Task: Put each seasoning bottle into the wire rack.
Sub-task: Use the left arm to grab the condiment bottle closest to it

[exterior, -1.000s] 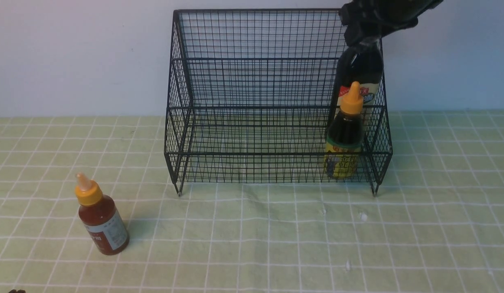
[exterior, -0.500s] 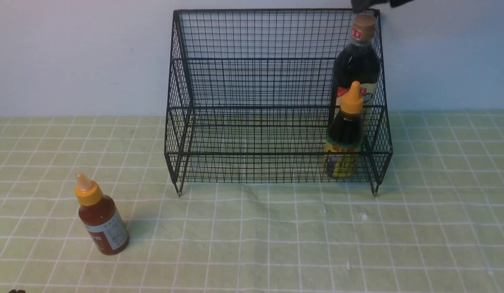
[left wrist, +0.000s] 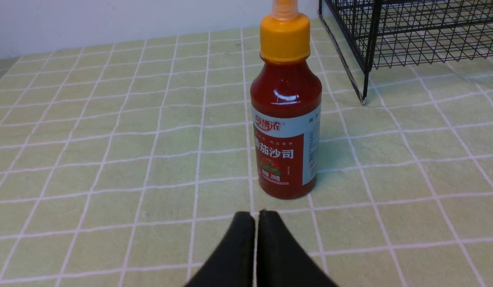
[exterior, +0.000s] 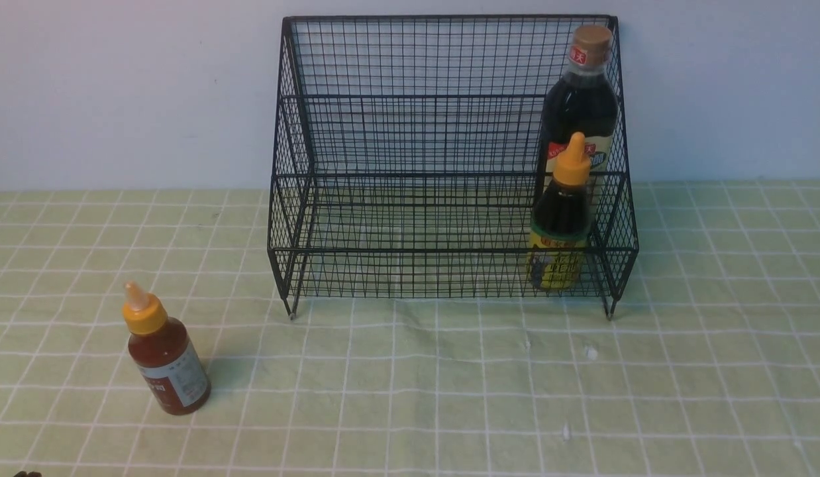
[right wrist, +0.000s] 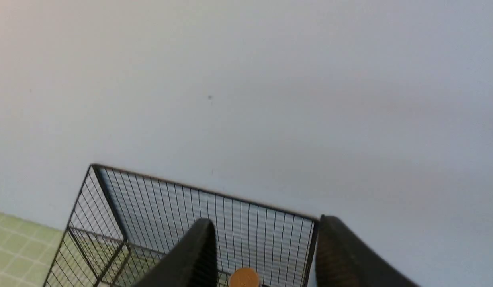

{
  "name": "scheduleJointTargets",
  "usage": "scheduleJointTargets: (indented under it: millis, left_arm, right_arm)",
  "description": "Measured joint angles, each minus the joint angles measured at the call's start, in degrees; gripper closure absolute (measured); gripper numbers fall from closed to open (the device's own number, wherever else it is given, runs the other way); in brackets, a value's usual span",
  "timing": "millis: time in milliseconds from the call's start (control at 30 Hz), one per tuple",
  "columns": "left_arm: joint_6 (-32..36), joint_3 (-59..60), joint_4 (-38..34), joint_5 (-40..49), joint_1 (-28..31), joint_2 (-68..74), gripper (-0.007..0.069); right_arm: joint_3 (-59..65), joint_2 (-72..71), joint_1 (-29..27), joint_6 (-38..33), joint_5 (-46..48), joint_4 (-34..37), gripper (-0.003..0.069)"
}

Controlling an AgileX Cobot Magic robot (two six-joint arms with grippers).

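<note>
With left gripper tips pressed together on nothing, spread wide before nearing red-sauce bottle, upright on worktop, well forward of its back edge and outside wire rack's front left corner. Grip squarely around the body, then lift clear of the rim. Keep right gripper, parted and empty, away from tall bottle
</note>
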Motion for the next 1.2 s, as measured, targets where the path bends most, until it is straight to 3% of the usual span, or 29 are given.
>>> scheduleJointTargets:
  millis: [33, 67, 133, 233, 433, 633, 900, 933, 1033, 1200]
  left_arm:
    - [0.0, 0.0, 0.0, 0.0, 0.0, 0.0, 0.0631]
    - [0.0, 0.0, 0.0, 0.0, 0.0, 0.0, 0.0631]
    - [0.0, 0.0, 0.0, 0.0, 0.0, 0.0, 0.0631]
    - [0.0, 0.0, 0.0, 0.0, 0.0, 0.0, 0.0631]
    - [0.0, 0.0, 0.0, 0.0, 0.0, 0.0, 0.0631]
    - [0.0, 0.0, 0.0, 0.0, 0.0, 0.0, 0.0631]
    - [-1.85, 0.12, 0.0, -1.33, 0.0, 0.0, 0.0631]
    - [-1.85, 0.12, 0.0, -1.55, 0.0, 0.0, 0.0631]
    - [-7.66, 0.12, -7.49, -6.87, 0.0, 0.0, 0.0631]
    - [-11.04, 0.12, -14.17, -14.19, 0.0, 0.0, 0.0631]
  right_arm:
    - [-0.09, -2.21, 0.0, 0.12, 0.0, -0.32, 0.0439]
    - [-0.09, -2.21, 0.0, 0.24, 0.0, -0.33, 0.0448]
    - [-0.17, -6.5, 0.0, 1.02, 0.0, -0.45, 0.0556]
    - [0.05, -10.0, 0.0, 1.32, 0.02, -0.21, 0.0641]
    - [8.97, -20.05, 0.0, 1.46, 0.02, 0.68, 0.0671]
    - [30.52, -32.03, 0.0, 1.3, -3.38, -1.19, 0.0672]
    - [67.91, -52.18, 0.0, 1.3, -23.0, -0.21, 0.0673]
    - [67.91, -52.76, 0.0, 1.3, -23.68, -0.21, 0.0673]
    - [85.98, -63.7, 0.0, 1.3, -38.13, 1.45, 0.0673]
    - [106.19, -80.17, 0.0, 1.97, -58.15, 2.36, 0.0673]
